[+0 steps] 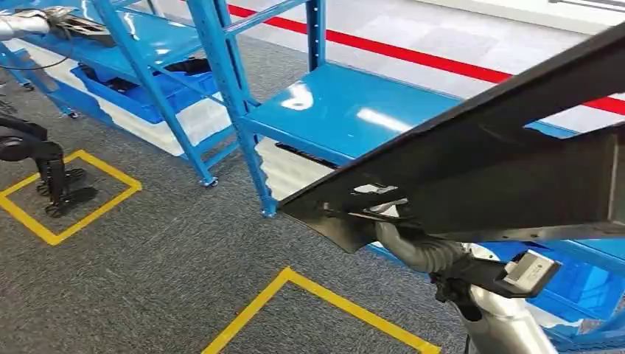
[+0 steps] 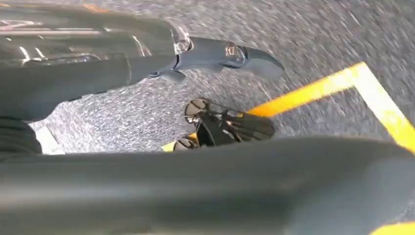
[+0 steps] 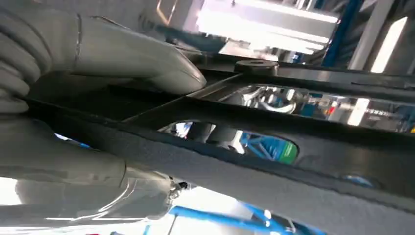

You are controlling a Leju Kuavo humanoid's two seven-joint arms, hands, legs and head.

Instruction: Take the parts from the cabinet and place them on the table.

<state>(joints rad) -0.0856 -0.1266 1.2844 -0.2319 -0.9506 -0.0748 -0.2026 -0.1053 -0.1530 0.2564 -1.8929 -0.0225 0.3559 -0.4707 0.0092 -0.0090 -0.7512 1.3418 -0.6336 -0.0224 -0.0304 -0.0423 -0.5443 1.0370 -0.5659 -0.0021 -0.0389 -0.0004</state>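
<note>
Head view: unlabelled black part.

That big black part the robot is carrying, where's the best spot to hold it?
Probably where the right hand grips it: on a flat bar of the black part beside an open cutout. The thumb lies on one face, with the rest of the hand on the other. Coming from the edge lets the hand wrap the thin bar.
</note>
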